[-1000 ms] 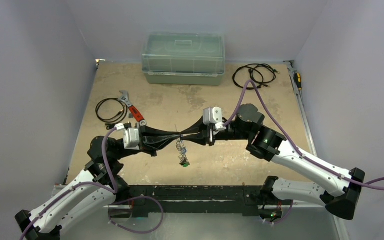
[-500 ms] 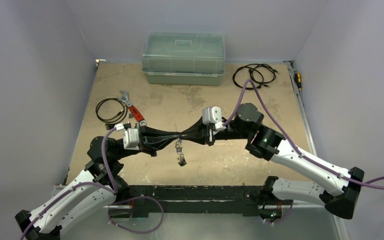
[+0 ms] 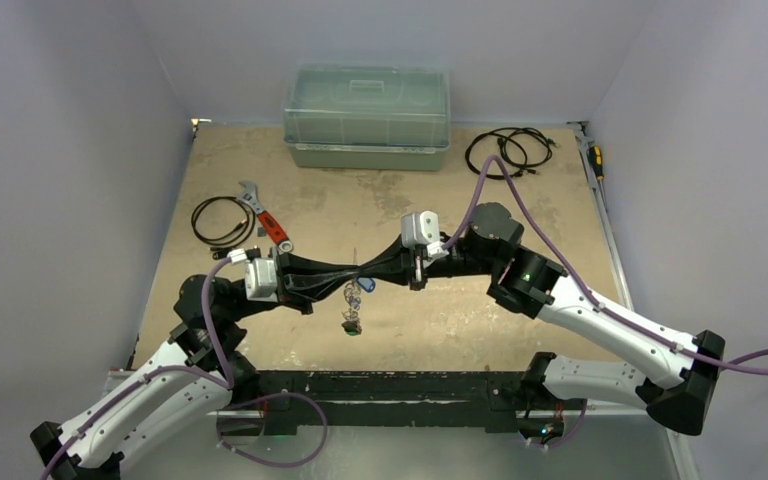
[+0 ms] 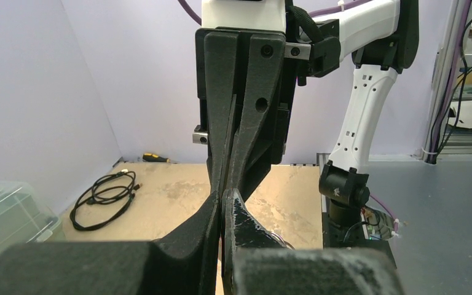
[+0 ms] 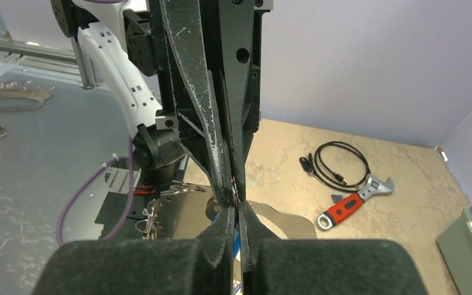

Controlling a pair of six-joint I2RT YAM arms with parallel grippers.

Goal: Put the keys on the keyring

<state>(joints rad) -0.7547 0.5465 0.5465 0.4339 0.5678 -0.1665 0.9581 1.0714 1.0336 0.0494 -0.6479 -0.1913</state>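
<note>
Keys (image 3: 350, 310) dangle under left hand (image 3: 350, 273), right hand (image 3: 366, 270), both pressed together; wrench (image 3: 265, 221) nearby left.

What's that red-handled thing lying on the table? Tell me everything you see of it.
It is an adjustable wrench: a silvery metal jaw head, a red grip with a dark mark, and a metal end with a hole. It lies flat on the tan table, at the far left, close beside a black cable coil. Nothing grips it.
</note>
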